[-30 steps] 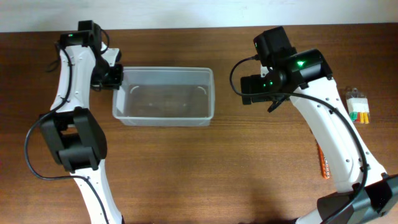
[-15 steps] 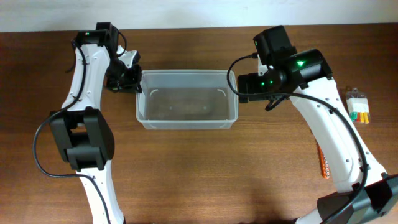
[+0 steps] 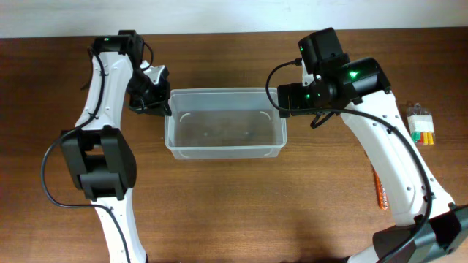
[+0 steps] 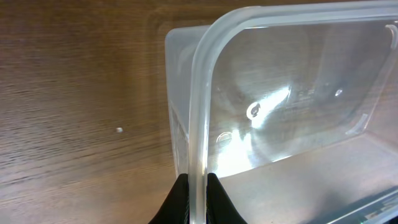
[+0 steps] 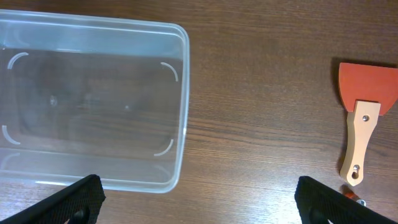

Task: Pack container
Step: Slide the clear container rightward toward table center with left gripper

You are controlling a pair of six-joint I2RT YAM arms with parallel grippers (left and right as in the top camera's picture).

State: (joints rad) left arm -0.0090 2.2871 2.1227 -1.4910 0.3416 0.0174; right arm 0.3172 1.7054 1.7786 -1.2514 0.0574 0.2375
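The clear plastic container (image 3: 224,126) lies empty at the table's middle. My left gripper (image 3: 162,103) is shut on the rim of its left end; in the left wrist view the two black fingers (image 4: 198,198) pinch the rim of the container (image 4: 205,87). My right gripper (image 3: 282,98) hangs at the container's right end, open and empty. In the right wrist view its fingers (image 5: 199,202) are spread wide above bare wood, with the container (image 5: 93,93) to the left.
A scraper with a red blade and wooden handle (image 5: 364,124) lies to the right in the right wrist view. A clear packet of small coloured pieces (image 3: 420,126) lies at the far right. An orange tool (image 3: 380,191) shows beside the right arm.
My left gripper has dragged the container to the right, from the left part of the table toward the right gripper. The right arm has barely moved.
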